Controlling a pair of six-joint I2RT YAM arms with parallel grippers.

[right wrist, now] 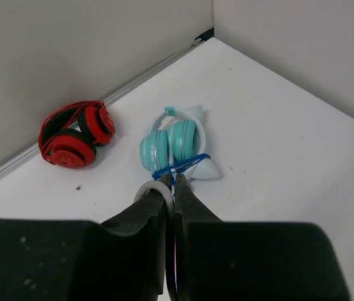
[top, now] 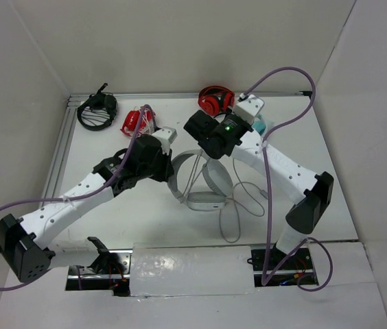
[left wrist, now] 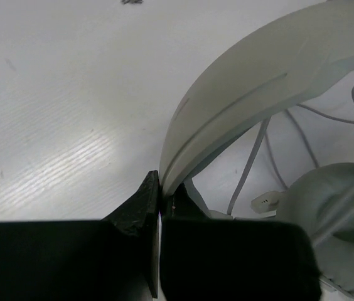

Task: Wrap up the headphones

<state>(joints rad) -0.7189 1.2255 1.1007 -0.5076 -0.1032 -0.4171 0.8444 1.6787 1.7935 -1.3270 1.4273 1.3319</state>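
Headphones (top: 205,200) are hanging above the bench (top: 111,137), nearer the arms than the red pair (top: 215,101). The left fingers (left wrist: 133,213) are clamping the headband near its middle, and the right fingers (right wrist: 142,219) are pinching together on what looks like a loop of the grey cable (left wrist: 247,168), just arm-side of the red pair. Wrapping is looking barely begun, with most cable trailing loose, so next the right arm is needing to wind that loop around the headband while the left is holding steady.

The headphones (top: 206,201) are large, white to light grey, and are held up over the middle of the table. The wide headband (left wrist: 246,94) stands up in an arch, and both oval earcups hang from it above the table. The thin grey cable (left wrist: 247,168) passes under the arch and lies in loose loops beside them.
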